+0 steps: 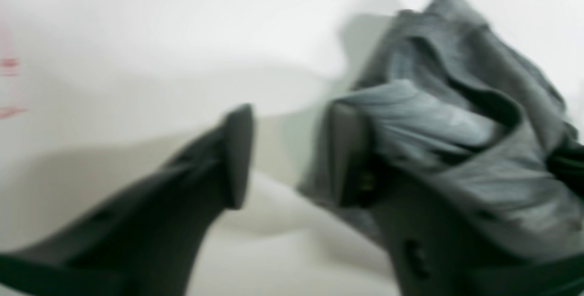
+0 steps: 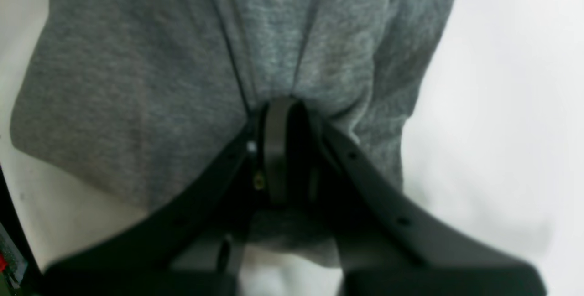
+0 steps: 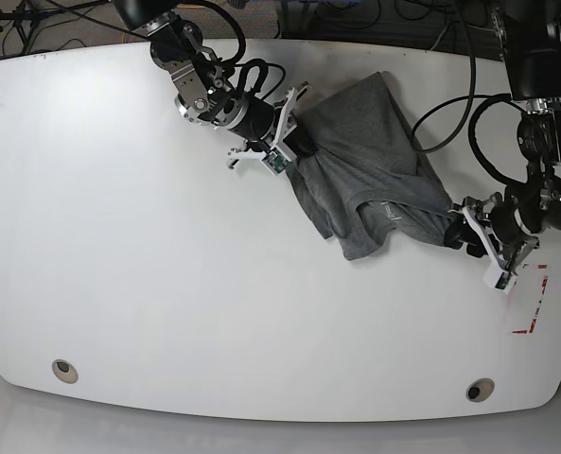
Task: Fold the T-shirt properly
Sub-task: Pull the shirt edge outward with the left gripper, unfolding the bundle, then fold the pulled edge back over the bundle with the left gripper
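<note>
The dark grey T-shirt (image 3: 365,161) lies crumpled on the white table (image 3: 166,236), right of the middle in the base view. My right gripper (image 3: 294,144) is at its upper left edge. In the right wrist view that gripper (image 2: 280,113) is shut on a pinched fold of the T-shirt (image 2: 137,59), which spreads away from the fingers. My left gripper (image 3: 462,230) is at the cloth's lower right edge. The blurred left wrist view shows it (image 1: 292,154) open, with white table in the gap, while the T-shirt (image 1: 456,118) bunches over and beside the right finger (image 1: 346,154).
Red tape marks (image 3: 531,303) sit on the table just right of my left gripper. Two round holes (image 3: 64,370) (image 3: 480,389) lie near the front edge. Black cables (image 3: 450,113) run along the back and loop down by the left arm.
</note>
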Robot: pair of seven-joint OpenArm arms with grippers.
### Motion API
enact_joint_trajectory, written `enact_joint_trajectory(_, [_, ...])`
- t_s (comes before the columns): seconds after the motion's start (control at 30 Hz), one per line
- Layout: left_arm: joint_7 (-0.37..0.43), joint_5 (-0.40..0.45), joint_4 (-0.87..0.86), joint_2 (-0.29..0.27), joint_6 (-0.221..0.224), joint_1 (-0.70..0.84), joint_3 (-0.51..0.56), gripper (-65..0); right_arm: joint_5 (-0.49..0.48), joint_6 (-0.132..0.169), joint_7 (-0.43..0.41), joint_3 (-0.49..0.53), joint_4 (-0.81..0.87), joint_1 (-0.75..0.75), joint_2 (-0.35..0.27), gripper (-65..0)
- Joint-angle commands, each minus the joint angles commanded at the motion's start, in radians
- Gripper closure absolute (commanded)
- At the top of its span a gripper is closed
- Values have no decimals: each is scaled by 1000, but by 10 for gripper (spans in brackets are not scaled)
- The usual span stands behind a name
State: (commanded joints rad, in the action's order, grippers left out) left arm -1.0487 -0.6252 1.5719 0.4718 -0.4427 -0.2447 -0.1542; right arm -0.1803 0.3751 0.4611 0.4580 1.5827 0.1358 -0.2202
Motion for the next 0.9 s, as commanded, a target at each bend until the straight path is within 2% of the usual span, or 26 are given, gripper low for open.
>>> enact_joint_trajectory(0.27, [0, -3, 3, 37, 0, -63, -5, -360, 0, 0, 6, 0, 61, 0, 0, -51])
enact_joint_trajectory(0.37, [0, -11, 46, 41, 0, -58, -15, -360, 0, 0, 52, 0, 101, -3, 2, -51])
enact_joint_trajectory(0.53, [-26, -103, 146, 31, 0, 25, -32, -360, 0, 0, 107, -2, 184, -14, 2, -51])
enact_joint_trajectory(0.7, [-78, -187, 264, -55, 0, 103, -35, -360, 0, -5, 133, -2, 259, -18, 3, -51])
enact_joint_trajectory(0.9, [-121, -196, 371, -180, 0, 249, -31, -360, -12, -78, 138, -2, 316, -41, 3, -51])
